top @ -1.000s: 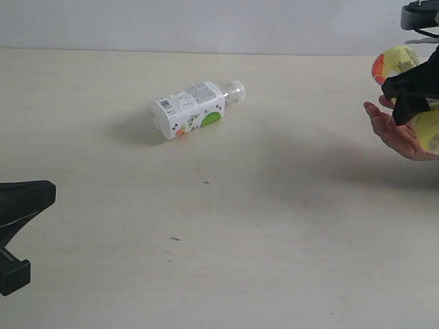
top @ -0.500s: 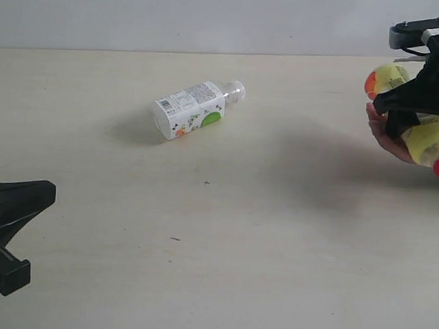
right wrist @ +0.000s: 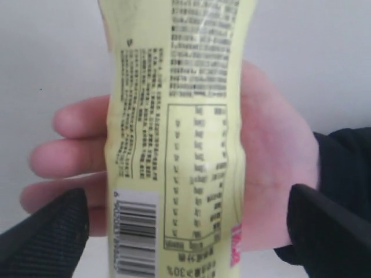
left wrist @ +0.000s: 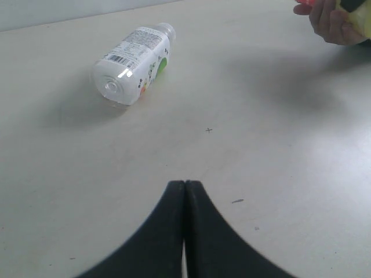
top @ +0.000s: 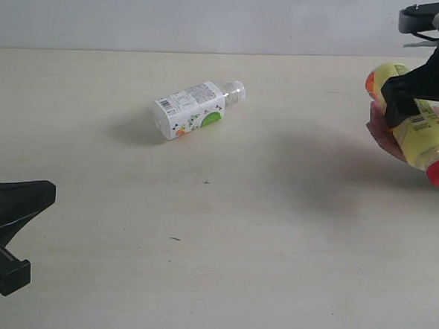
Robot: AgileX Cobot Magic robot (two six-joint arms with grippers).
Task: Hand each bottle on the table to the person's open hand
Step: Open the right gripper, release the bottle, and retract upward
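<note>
A pale beige tabletop (top: 274, 250) runs back to a plain grey-white wall (top: 214, 15). At 3 o'clock on the table, the right gripper (top: 412, 90) stands over the person's open hand (top: 382, 133). The yellow plastic bottle with a red cap (top: 423, 131) lies across the palm, cap toward 5 o'clock. In the wrist view the black fingers (right wrist: 46, 231) stand wide apart, with a clear gap on each side of the bottle; they grip nothing.

One second ago the bottle lay on the hand in the jaws. The arm has since let go. Judgement: this handover is complete, provided the palm keeps the bottle from rolling.

The green-and-white labelled plastic bottle with a white cap (top: 197, 109) lies on its side at 11 o'clock, unmoved, cap toward 2 o'clock. It is the only bottle in view left on the table. The left gripper (left wrist: 184, 194) waits at 8 o'clock, fingers pressed together, empty, well apart from that bottle.
</note>
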